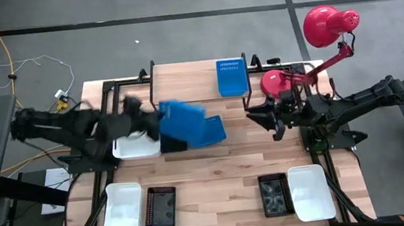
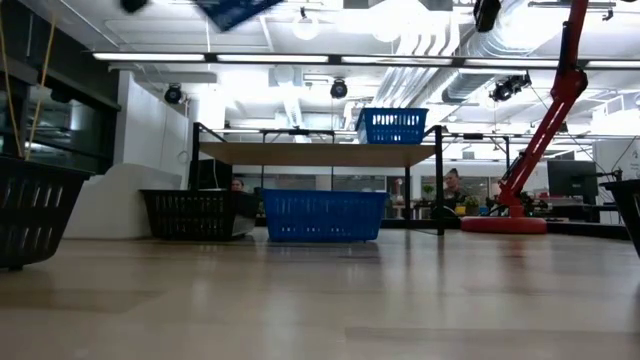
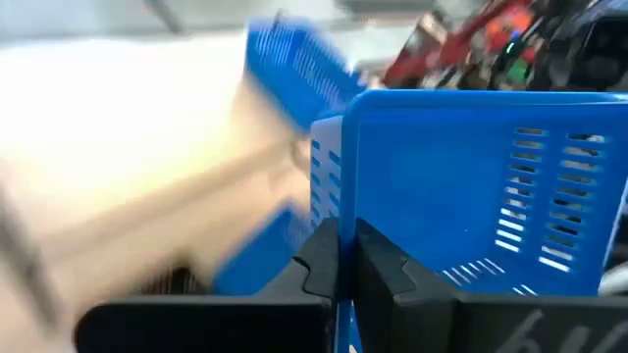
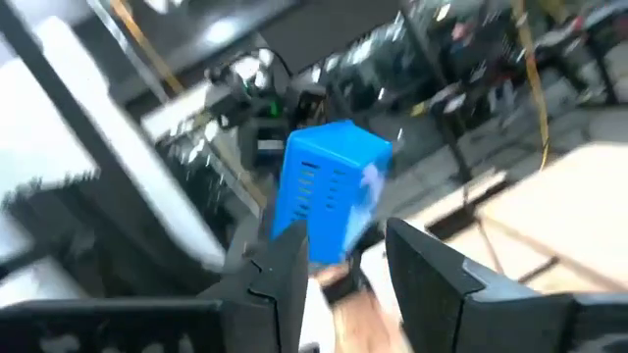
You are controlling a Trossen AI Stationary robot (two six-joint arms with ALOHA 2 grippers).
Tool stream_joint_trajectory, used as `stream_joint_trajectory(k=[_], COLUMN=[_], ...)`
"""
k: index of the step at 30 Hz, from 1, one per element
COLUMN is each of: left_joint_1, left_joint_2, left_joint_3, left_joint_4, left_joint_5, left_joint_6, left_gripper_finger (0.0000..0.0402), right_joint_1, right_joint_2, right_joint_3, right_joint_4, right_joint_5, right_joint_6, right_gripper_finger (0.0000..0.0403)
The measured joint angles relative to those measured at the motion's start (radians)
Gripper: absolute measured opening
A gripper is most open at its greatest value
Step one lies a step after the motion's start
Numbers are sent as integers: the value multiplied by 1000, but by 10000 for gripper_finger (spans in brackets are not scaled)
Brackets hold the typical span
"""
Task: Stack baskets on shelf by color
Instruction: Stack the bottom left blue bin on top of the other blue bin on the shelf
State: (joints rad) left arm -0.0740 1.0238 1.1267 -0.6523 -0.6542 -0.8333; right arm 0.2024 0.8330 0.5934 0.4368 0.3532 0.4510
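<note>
Left gripper (image 3: 343, 270) clamped on rim of blue basket (image 1: 180, 121), lifted, tilted above table left of centre, long axis roughly along table width. Right gripper (image 4: 343, 260) parted, empty, at right.

Setting: robotics lab or open industrial workspace. Evidence — grey concrete floor (image 1: 178, 33) around a wooden table (image 1: 215, 168); loose cables (image 1: 28, 67) beyond the table's left edge; exposed ceiling ducts (image 2: 470, 45) and strip lights (image 2: 270, 58); desks with monitors (image 2: 570, 180) behind; a red lamp arm (image 2: 545, 120) at the far right corner.
</note>
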Motion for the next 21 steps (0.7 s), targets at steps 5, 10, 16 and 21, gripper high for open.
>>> stream_joint_trajectory(k=[5, 10, 16, 21], left_joint_1=[228, 291, 278, 257], left_joint_2=[81, 173, 257, 301], left_joint_3=[0, 0, 0, -1], left_joint_4=[323, 416, 417, 450], left_joint_5=[69, 56, -20, -51], left_joint_6=[238, 307, 262, 242], left_gripper_finger=[0, 0, 0, 0], right_joint_1=[0, 0, 0, -10], right_joint_2=[11, 98, 284, 444], right_joint_3=[49, 282, 611, 801], right_joint_4=[20, -330, -784, -948], right_joint_5=[135, 287, 551, 635], right_joint_6=[-15, -10, 81, 152], right_gripper_finger=[126, 126, 126, 126])
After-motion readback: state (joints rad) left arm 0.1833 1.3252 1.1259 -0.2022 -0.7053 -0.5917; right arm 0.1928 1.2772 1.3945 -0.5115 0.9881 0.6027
